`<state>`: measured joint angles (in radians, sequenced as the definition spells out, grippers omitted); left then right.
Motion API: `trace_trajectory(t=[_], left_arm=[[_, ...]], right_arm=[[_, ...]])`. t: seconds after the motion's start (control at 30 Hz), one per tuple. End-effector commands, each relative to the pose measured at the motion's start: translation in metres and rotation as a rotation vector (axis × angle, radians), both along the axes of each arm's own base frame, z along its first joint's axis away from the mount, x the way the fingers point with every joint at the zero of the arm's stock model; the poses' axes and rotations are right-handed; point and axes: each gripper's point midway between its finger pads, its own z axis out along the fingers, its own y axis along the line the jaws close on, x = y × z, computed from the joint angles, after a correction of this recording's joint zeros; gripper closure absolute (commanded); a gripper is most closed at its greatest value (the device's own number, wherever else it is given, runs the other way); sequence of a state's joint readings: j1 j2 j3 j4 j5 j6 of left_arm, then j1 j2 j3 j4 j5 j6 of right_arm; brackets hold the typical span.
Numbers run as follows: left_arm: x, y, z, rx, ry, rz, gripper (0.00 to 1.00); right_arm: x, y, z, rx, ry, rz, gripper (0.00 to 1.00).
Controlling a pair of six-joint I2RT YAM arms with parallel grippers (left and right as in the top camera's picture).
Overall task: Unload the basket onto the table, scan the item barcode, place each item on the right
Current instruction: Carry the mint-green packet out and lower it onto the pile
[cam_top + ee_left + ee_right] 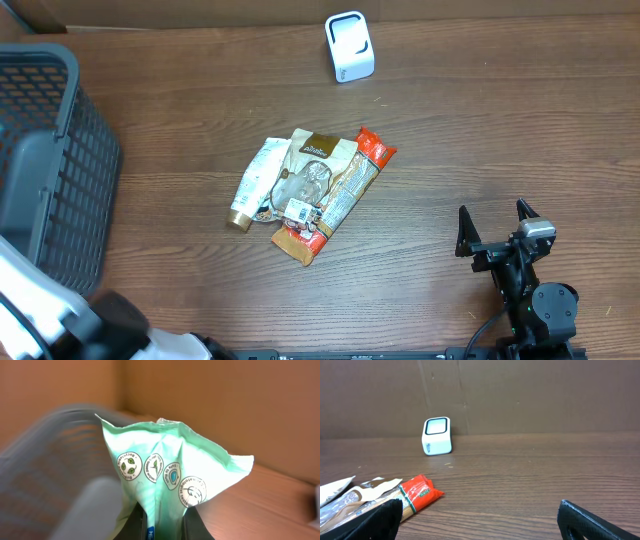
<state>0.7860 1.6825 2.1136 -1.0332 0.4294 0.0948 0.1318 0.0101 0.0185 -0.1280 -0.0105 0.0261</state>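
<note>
**Operator:** Where is the item sitting?

**Technician:** The mint-green crinkled plastic pouch is projecting from the left gripper. The dark fingers are pinching its lower end, fully closed on the film. Only the left wrist view is showing this. Four round printed emblems are running in a row across the pouch's face, and its top seam is flaring into wrinkled corners.

**Operator:** What is surrounding it?

**Technician:** The dark grey mesh plastic basket is appearing blurred to the pouch's left. Whether the pouch is hanging over it or beside it cannot be told. The overhead view is placing that basket at the left edge of the brown wood-grain table.

**Operator:** And the scanner?

**Technician:** The white box-shaped scanner is standing at the table's far edge, well apart from the basket. The right wrist view is showing its rounded window against a brown cardboard wall.

**Operator:** Other objects?

**Technician:** A heap is lying mid-table: a white tube with a gold cap, a brown-and-cream bag, and a long packet with a red-orange end, all touching.

**Operator:** The other pincer?

**Technician:** The right gripper is sitting at the near right, jaws spread wide, gripping nothing.
</note>
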Motion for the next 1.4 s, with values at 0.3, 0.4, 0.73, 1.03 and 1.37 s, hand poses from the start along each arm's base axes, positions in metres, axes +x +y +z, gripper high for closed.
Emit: trace_trajectory(t=[0.3, 0.4, 0.73, 1.03, 1.37], left_arm=[[0.026, -0.234, -0.084, -0.159, 0.409, -0.554, 0.96], [0.029, -0.269, -0.127, -0.139, 0.58, -0.622, 0.96], [0.025, -0.354, -0.263, -0.145, 0.971, -0.809, 0.96], [-0.004, -0.379, -0.306, -0.147, 1.123, -0.826, 0.73], [-0.002, -0.391, -0.295, -0.137, 1.086, -0.839, 0.0]], right_arm=[[-0.001, -0.001, 0.008, 0.006, -0.02, -0.006, 0.0], [-0.001, -0.001, 0.008, 0.006, -0.02, -0.006, 0.0], [-0.001, -0.001, 0.008, 0.006, -0.02, -0.006, 0.0], [-0.001, -0.001, 0.008, 0.006, -0.02, -0.006, 0.0], [-0.001, -0.001, 0.008, 0.006, -0.02, -0.006, 0.0]])
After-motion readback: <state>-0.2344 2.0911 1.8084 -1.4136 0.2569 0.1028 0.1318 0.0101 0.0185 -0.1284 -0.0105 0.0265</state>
